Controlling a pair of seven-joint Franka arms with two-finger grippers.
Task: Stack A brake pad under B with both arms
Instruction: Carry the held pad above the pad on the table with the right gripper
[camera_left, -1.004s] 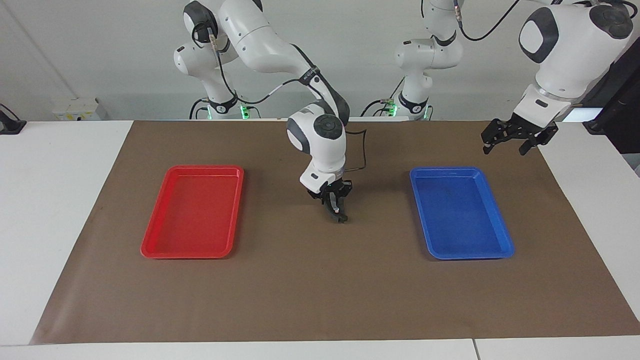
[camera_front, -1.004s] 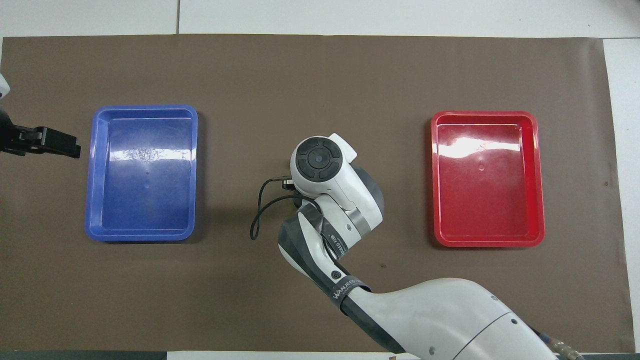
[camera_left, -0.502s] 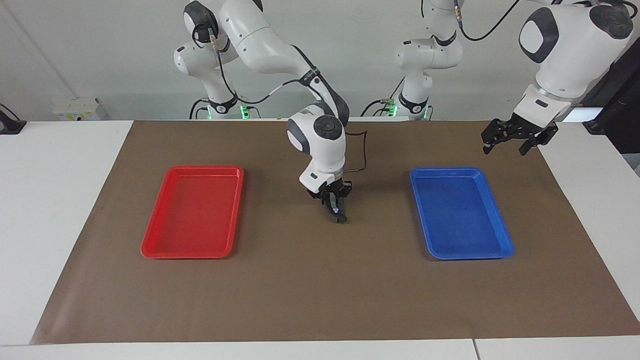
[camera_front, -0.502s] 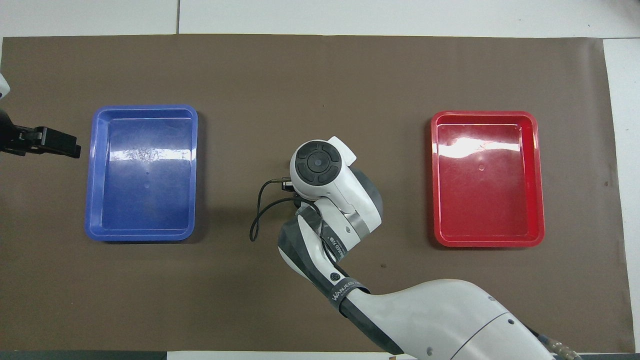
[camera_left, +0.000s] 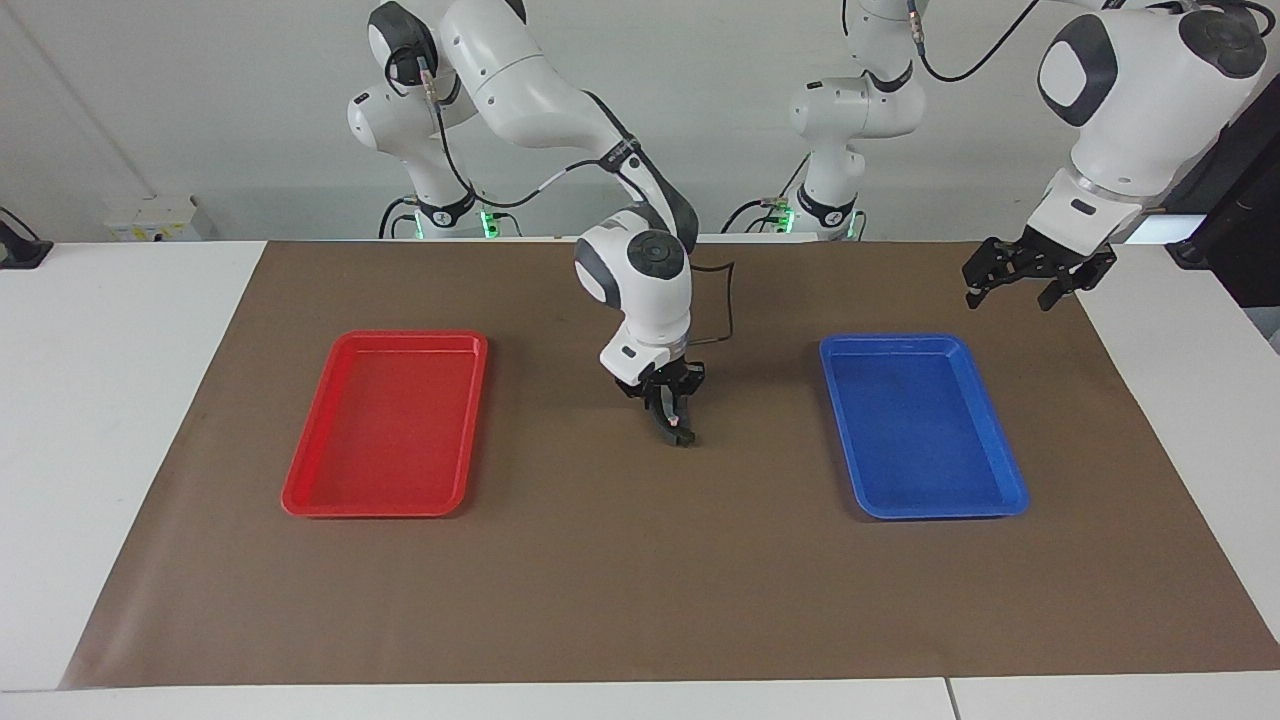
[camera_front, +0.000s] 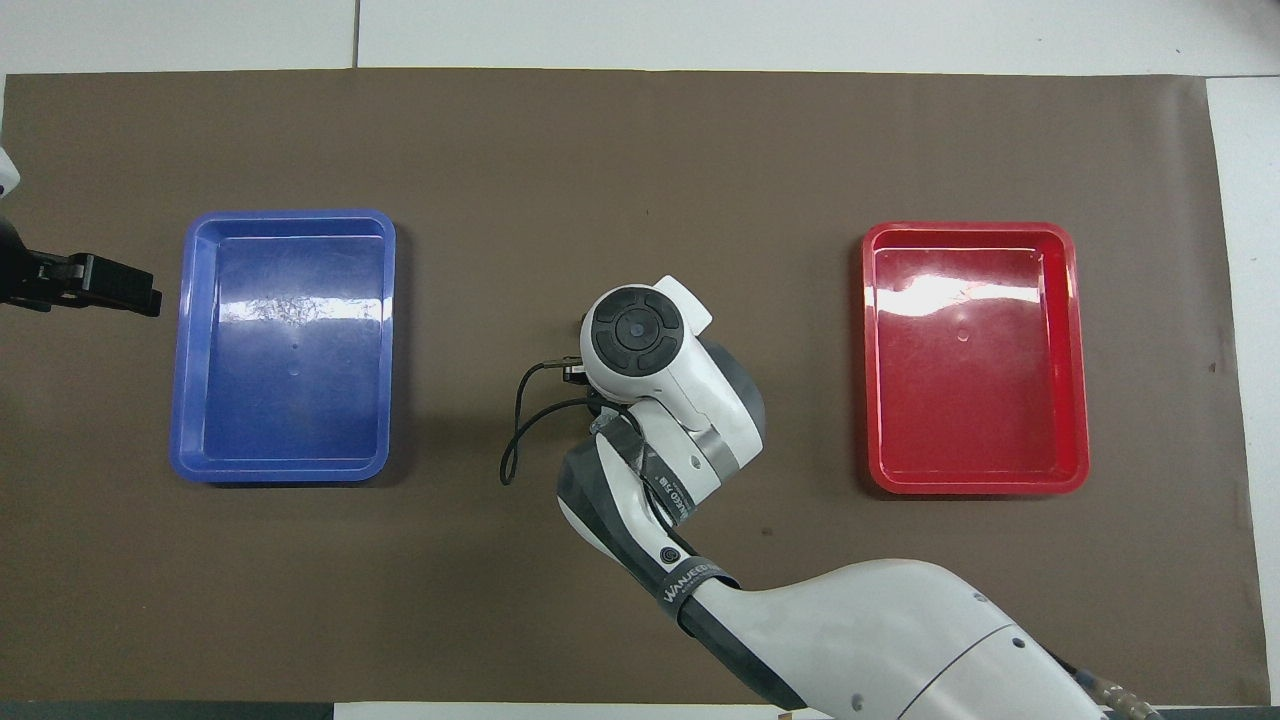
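- A small dark piece (camera_left: 682, 437) lay on the brown paper mat (camera_left: 640, 580) at the middle of the table, between the two trays. I could not tell whether it was the short flat dark-grey brake pad, the long curved brake shoe with the silver rim, or one already on the other. From above, the wrist hid it fully.
- The black two-finger right gripper (camera_left: 672, 415) pointed down with its tip at this piece. Whether it was clamped on the piece or had let it go, I cannot tell.
- In the last second almost nothing changed. Only the white wrist of the right arm drew back a little toward the robots in the overhead view, and the dark piece kept its place on the mat. I judge that this was the placing step, at its end or very close to it.
- The black left gripper (camera_left: 1018, 278) waited in the air over the mat's edge beside the blue tray, fingers apart and holding nothing.
- The shallow red plastic tray (camera_left: 385, 336) and the shallow blue plastic tray (camera_left: 890, 340) were both empty.
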